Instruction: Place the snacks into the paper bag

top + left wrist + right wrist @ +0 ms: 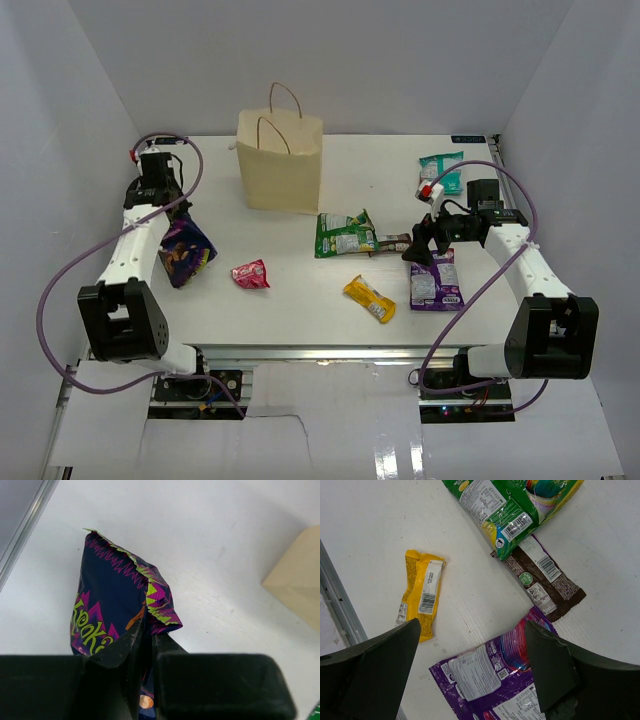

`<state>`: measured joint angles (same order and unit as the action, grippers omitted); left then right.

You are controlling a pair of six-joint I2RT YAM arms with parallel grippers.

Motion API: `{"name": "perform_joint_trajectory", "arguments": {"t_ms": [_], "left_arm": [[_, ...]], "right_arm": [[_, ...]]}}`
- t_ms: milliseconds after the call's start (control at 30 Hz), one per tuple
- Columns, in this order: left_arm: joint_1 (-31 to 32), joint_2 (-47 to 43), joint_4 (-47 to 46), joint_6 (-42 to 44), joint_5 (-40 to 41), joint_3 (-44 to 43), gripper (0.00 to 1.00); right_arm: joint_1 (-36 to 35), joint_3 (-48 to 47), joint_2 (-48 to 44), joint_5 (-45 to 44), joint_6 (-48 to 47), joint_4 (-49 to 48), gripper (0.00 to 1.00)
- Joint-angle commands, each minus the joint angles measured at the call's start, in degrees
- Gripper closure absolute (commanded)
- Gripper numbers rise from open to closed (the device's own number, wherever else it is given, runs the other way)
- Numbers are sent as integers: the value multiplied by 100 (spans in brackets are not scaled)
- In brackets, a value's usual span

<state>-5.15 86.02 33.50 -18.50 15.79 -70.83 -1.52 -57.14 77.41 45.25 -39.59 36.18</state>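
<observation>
My left gripper (176, 212) is shut on the top edge of the dark purple chip bag (183, 251), which hangs from the closed jaws in the left wrist view (112, 605), left of the paper bag (280, 158). My right gripper (418, 246) is open above the purple pouch (435, 280), which lies flat between the open jaws in the right wrist view (492, 677). The green pouch (344, 233), brown bar (392, 243), yellow bar (369, 298), red packet (250, 273) and teal pouch (442, 172) lie on the table.
The paper bag stands upright and open at the back middle, its corner showing in the left wrist view (296, 582). A small red-and-white part of my right gripper shows by the teal pouch. White walls enclose the table on three sides.
</observation>
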Motion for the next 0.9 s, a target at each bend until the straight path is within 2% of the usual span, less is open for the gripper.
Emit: {"name": "perform_joint_trajectory", "arguments": {"t_ms": [0, 333, 600, 633, 700, 733, 767, 833, 867], "left_arm": [[-4, -699, -388, -189, -348, -133, 98], [-101, -1394, -721, -479, -814, -801, 100], [-101, -1307, -810, -540, -1112, -968, 100], [-109, -1168, -757, -532, -1322, -925, 95], [-109, -1035, -530, -540, -1447, -828, 74], [-101, -982, -433, -532, -1482, -697, 51], [-101, -929, -371, -514, -1552, -591, 41], [-109, -929, -335, -409, -1692, -180, 29], [-101, -929, -361, -322, -1876, -38, 19]], "right_arm": [[20, -69, -77, 212, -92, 55, 10], [20, -69, -138, 194, -119, 73, 10], [20, -60, -129, 194, -119, 73, 10], [20, -60, -129, 194, -119, 73, 10], [29, -60, -129, 185, -110, 73, 10], [20, -51, -138, 185, -101, 73, 10], [20, -34, -129, 177, -92, 82, 10], [29, 1, -129, 150, -101, 90, 10], [20, 28, -121, 150, -101, 91, 10]]}}
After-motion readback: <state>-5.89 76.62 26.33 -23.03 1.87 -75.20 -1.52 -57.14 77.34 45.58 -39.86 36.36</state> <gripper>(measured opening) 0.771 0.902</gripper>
